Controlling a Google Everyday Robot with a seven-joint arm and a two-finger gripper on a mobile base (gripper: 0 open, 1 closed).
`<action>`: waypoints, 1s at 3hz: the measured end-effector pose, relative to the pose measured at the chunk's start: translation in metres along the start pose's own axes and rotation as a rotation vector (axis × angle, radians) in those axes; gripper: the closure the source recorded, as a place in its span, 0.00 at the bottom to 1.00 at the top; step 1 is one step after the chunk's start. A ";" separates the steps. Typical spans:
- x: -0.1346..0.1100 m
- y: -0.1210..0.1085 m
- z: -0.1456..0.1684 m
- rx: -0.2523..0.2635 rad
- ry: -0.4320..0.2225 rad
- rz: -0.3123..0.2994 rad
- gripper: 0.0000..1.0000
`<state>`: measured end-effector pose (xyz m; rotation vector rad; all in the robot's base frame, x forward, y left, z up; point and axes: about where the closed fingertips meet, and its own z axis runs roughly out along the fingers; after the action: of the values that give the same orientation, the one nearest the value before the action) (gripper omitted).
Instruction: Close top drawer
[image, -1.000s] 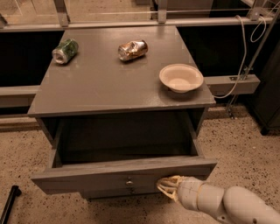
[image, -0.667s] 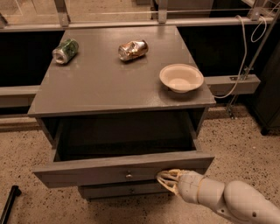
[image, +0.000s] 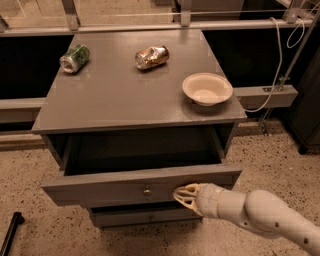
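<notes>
The top drawer (image: 115, 186) of the grey cabinet (image: 135, 95) stands pulled out, its dark inside empty. Its flat grey front carries one small round metal knob (image: 147, 190) at centre. My gripper (image: 181, 196) comes in from the lower right on a white arm and its cream tip presses against the drawer front just right of the knob. A lower drawer front (image: 145, 218) shows beneath, set further back.
On the cabinet top lie a green crushed can (image: 74, 58) at back left, a brown crushed can (image: 151, 56) at back middle and a cream bowl (image: 207, 88) at right. A white cable (image: 280, 75) hangs at right. A black rod (image: 10, 234) lies on the speckled floor at lower left.
The drawer front has slid back toward the cabinet, with my gripper following it inward; less of the drawer's inside shows than before.
</notes>
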<state>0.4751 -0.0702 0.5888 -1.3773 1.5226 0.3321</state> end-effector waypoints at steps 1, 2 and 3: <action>0.001 -0.012 0.028 -0.024 0.021 -0.024 1.00; 0.004 -0.020 0.047 -0.033 0.044 -0.025 1.00; 0.013 -0.035 0.063 -0.011 0.047 0.000 1.00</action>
<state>0.5376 -0.0414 0.5640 -1.4025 1.5617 0.3110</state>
